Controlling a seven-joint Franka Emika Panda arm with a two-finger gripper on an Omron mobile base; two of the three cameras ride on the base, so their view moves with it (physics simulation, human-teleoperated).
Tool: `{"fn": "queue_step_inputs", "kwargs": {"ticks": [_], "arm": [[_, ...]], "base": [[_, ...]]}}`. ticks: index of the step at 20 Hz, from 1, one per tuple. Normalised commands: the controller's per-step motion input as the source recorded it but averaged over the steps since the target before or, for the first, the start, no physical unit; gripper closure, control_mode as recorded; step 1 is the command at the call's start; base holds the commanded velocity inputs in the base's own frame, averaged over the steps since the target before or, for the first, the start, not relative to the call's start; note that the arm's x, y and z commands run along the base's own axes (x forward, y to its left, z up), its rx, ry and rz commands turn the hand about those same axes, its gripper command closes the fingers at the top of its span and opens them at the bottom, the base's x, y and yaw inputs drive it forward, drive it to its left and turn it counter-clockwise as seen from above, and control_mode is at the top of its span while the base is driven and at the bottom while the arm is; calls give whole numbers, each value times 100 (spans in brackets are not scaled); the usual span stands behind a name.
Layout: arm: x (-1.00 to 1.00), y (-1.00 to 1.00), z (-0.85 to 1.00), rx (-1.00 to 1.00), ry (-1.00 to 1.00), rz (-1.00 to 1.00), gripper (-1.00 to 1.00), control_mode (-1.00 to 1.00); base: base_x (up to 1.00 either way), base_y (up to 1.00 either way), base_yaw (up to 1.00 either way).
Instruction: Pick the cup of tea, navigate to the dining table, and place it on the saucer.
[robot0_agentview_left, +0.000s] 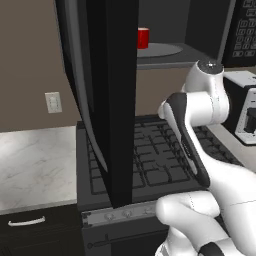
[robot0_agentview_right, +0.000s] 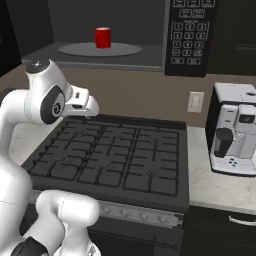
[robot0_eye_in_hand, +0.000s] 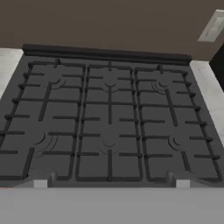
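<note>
Cup of tea (robot0_agentview_right: 102, 37) sits mid-turntable (robot0_agentview_right: 122, 49), microwave door (robot0_agentview_left: 107, 100) open.

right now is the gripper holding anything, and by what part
Nothing is held. The hand view looks down on the bare stove with nothing between the fingers, and the cup of tea stands apart on the microwave's turntable.
</note>
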Motion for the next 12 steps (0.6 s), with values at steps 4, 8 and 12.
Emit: {"fn": "queue_step_inputs", "kwargs": {"ticks": [4, 8, 12], "arm": [[-4, 0, 75, 0, -5, -10, -100, -100], [0, 0, 90, 0, 0, -11, -100, -100], [0, 0, 85, 0, -9, -11, -100, -100]], "base": [[0, 0, 0], [0, 0, 0], [0, 0, 0]]}}
